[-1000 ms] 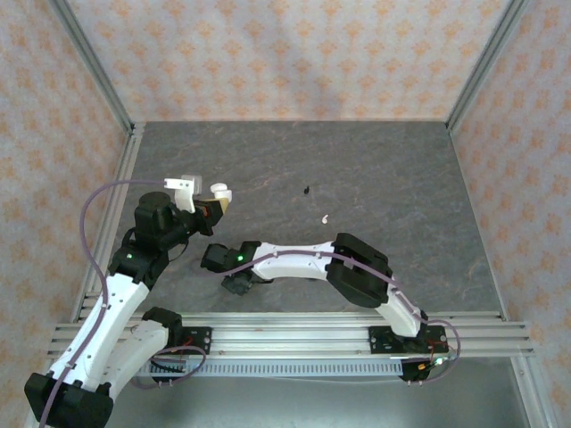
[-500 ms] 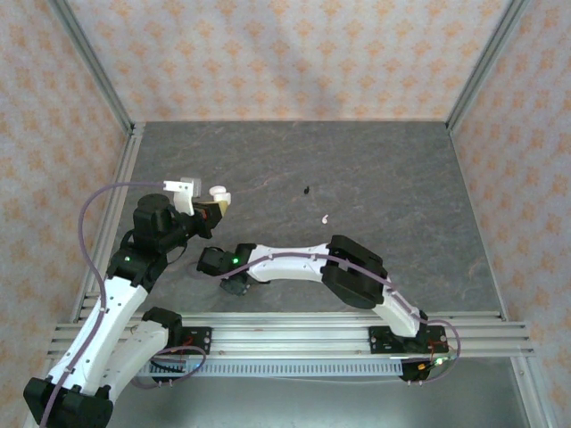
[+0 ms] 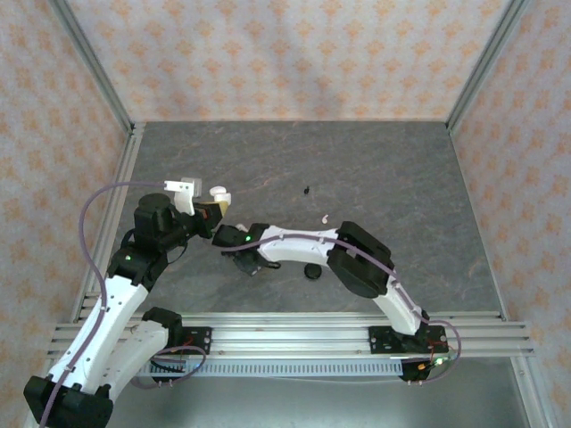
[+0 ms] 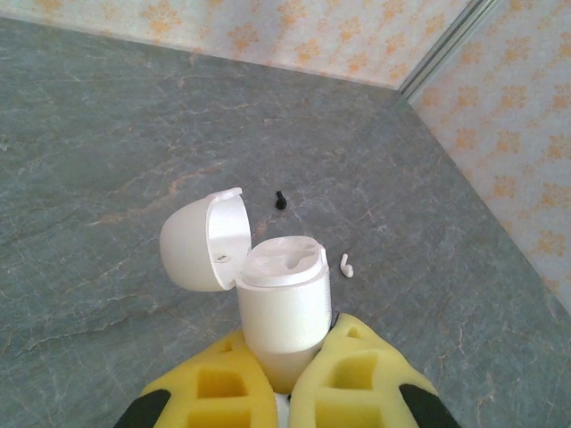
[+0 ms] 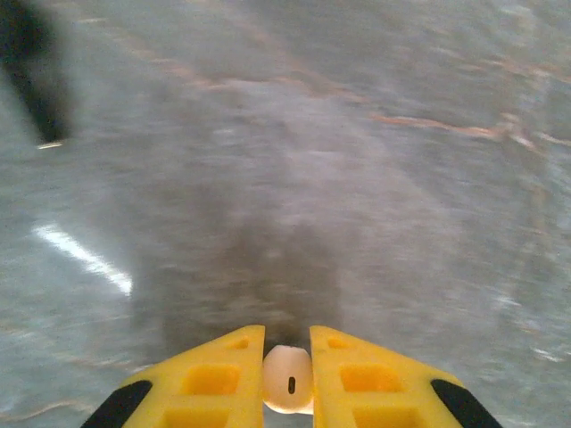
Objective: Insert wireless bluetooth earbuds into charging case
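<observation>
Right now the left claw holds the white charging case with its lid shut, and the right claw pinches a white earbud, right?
Wrong on the lid: the left wrist view shows it flipped open. The left claw does hold the white charging case, and the right claw pinches a white earbud.

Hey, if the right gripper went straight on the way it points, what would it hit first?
Probably the table: the right gripper, shut on a white earbud, points down at it with nothing between, though blur hides the depth.
</observation>
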Available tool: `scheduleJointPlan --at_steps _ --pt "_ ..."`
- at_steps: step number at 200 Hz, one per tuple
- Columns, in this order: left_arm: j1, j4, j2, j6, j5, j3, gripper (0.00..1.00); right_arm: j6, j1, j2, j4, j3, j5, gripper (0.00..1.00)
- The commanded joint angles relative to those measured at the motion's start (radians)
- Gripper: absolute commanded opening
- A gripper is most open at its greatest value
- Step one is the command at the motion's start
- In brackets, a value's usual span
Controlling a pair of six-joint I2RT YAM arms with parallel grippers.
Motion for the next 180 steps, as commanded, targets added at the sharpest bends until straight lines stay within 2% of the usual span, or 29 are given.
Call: scheduleJointPlan --at_steps 1,31,52,69,87,115,152,180 --pt "0.011 0.002 0.003 0.015 0.022 0.006 0.0 0.124 -0.062 -0.047 -0.021 -0.06 -0.036 0.17" --pt "0.011 0.013 0.017 0.007 0.031 0.002 0.0 0.258 -0.159 -0.08 0.002 -0.127 -0.097 0.17" --pt "0.011 0.015 0.024 0.003 0.037 0.0 0.0 0.347 -0.241 -0.088 0.048 -0.175 -0.205 0.18" --pt "0.011 0.012 0.029 0.004 0.038 0.0 0.0 0.397 -0.297 -0.091 0.1 -0.205 -0.297 0.22" --pt "0.012 -0.003 0.036 0.01 0.041 0.003 0.0 0.419 -0.335 -0.102 0.137 -0.226 -0.339 0.3" --pt "0.011 -0.015 0.038 0.017 0.047 0.002 0.0 0.396 -0.355 -0.134 0.123 -0.211 -0.325 0.38" --pt "0.011 -0.017 0.036 0.024 0.056 0.0 0.0 0.296 -0.346 -0.229 0.064 -0.201 -0.211 0.38" --pt "0.011 -0.007 0.028 0.032 0.074 -0.003 0.0 0.188 -0.297 -0.251 -0.043 -0.166 -0.09 0.38"
